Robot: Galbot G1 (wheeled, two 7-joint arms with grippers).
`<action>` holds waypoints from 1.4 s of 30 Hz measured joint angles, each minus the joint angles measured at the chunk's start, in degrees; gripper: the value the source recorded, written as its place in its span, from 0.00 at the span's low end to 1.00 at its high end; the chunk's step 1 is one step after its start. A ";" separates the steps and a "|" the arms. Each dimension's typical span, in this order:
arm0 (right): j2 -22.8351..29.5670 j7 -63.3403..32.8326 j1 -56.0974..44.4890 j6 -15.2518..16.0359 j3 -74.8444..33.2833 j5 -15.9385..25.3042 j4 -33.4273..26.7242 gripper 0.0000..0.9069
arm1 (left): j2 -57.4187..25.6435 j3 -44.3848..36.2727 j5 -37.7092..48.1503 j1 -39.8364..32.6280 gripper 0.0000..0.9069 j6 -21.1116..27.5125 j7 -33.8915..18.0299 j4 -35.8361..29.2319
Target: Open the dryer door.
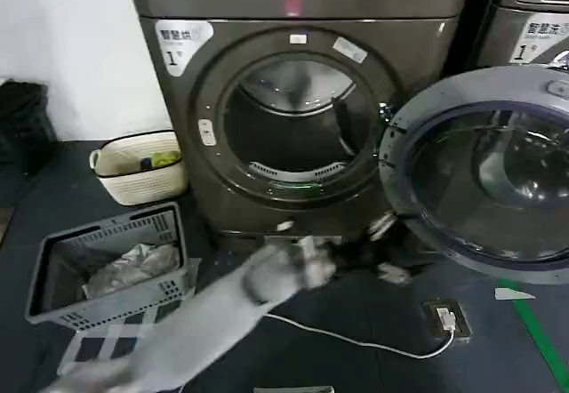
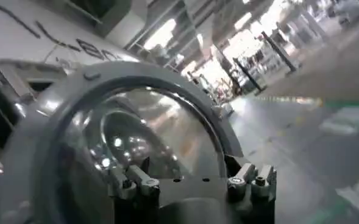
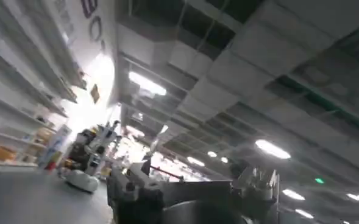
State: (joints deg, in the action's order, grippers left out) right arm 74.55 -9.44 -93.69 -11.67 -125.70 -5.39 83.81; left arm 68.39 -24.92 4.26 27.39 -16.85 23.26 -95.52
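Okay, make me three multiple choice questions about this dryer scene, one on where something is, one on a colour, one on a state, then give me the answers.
1. Where does the grey basket of laundry sit?
A. On the floor to the robot's left of the dryer
B. Inside the drum
C. On top of the dryer

2. What colour is the small round basket beside the dryer?
A. Red
B. Cream
C. Black

3. How is the dryer door?
A. Shut
B. Swung wide open
C. Removed and lying flat

Answers:
1 A: the head view shows it on the dark floor, left of the machine.
2 B: its wall is cream.
3 B: the door hangs out to the right and the drum opening is bare, with the left pincer low by its edge.
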 joint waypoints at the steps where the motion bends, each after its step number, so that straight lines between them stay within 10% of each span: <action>1: -0.36 0.12 0.12 -0.13 0.37 -0.02 -0.19 1.00 | -2.82 0.53 -0.53 1.15 1.00 -1.02 0.07 -2.12; 20: -5.50 0.43 2.21 1.10 6.27 0.23 -4.09 1.00 | -47.57 25.80 -40.57 24.24 1.00 -30.14 -11.51 -11.77; 32: -4.00 1.79 3.81 0.80 9.70 -7.38 -3.05 1.00 | -56.85 40.50 -84.13 32.98 1.00 -30.45 -18.98 1.23; 42: -3.21 2.91 3.44 -0.87 9.85 -6.44 -3.07 1.00 | -55.56 41.50 -94.52 31.67 1.00 -30.43 -19.61 9.45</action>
State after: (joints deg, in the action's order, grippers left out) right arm 71.34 -6.53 -90.26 -12.54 -115.85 -11.83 80.75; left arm 12.83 16.57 -90.25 59.06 -47.28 3.66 -86.07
